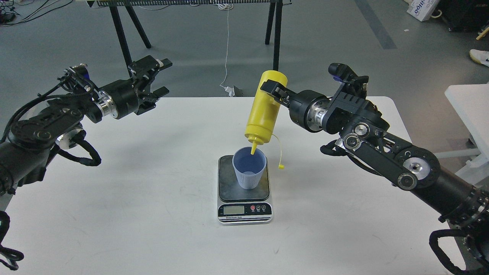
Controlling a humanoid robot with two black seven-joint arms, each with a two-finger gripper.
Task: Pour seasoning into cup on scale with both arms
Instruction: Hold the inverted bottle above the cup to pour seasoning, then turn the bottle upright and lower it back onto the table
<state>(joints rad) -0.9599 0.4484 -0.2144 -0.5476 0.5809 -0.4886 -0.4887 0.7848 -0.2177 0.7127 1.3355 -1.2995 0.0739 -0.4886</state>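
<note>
Two tools [162,78] [272,88], one seasoning bottle [265,109], one cup [249,168], one scale [244,191]

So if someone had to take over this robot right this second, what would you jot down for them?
Right gripper: shut on the yellow seasoning bottle, which is tipped nozzle-down, cap dangling open.
Left gripper: open, empty, off to the left above the table.
Cup stands upright on the scale; the nozzle tip sits at the cup's mouth.
Done: bottle lifted, opened, inverted over the cup.
Left: pour, watching the scale; its reading is too small to read. Then set the bottle down.
</note>
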